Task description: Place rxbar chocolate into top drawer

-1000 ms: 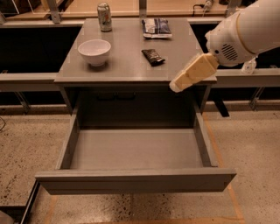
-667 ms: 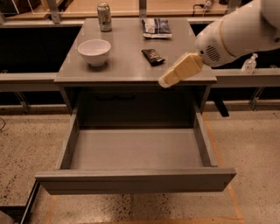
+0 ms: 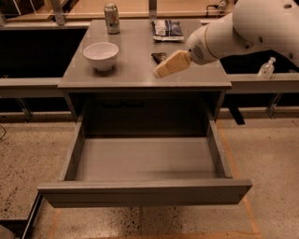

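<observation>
on the counter (image 3: pixel 131 70), toward 4 o'clock from its middle, the rxbar (image 3: pixel 159 57) lay flat, partly hidden behind the gripper (image 3: pixel 160 73). the gripper hung just at the bar's 5 o'clock, its tip aimed down toward 7 o'clock and apart from the wrapper. how wide it stood could not be told from this angle, and nothing showed in its hold. the drawer (image 3: pixel 145 191) stood pulled out at 6 o'clock, below the counter's front edge, with no bar inside. a bowl (image 3: pixel 101 55) sat at 10 o'clock, a can (image 3: pixel 111 11) at 11 and a snack bag (image 3: pixel 167 29) at 12, all well apart from the bar.

the bar looked light and thin, fairly stiff inside, with a glossy wrapper likely to slip. the jaws would probably do best across its narrow width near the middle, pressed on the long edges, since a pinch at a crimped end might let it swing or slide out.
</observation>
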You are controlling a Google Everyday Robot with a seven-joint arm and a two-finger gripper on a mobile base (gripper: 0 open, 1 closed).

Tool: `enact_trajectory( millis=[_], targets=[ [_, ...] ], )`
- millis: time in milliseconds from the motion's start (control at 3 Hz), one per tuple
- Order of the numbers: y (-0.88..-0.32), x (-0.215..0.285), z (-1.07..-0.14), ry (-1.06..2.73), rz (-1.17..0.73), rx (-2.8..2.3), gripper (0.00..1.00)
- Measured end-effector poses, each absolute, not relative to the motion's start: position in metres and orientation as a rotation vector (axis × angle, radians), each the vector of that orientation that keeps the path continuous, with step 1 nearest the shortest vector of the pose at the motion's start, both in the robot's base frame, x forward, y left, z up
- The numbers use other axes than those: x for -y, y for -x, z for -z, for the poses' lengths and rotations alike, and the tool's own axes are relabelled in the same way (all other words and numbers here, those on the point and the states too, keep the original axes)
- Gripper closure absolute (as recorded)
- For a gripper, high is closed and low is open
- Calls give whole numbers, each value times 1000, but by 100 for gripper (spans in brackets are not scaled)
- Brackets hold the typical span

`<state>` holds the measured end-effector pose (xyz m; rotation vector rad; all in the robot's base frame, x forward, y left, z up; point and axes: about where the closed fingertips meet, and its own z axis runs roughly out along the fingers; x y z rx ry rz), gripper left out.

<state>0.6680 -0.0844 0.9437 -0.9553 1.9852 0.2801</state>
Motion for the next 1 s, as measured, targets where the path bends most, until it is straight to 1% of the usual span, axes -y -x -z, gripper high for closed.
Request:
enact_trajectory(
  millis=[667,1000],
  targets=[
    [-678,82,-933,910,-288,-1992,0],
    [-702,72,-920,849,-337,-1963,0]
  ],
)
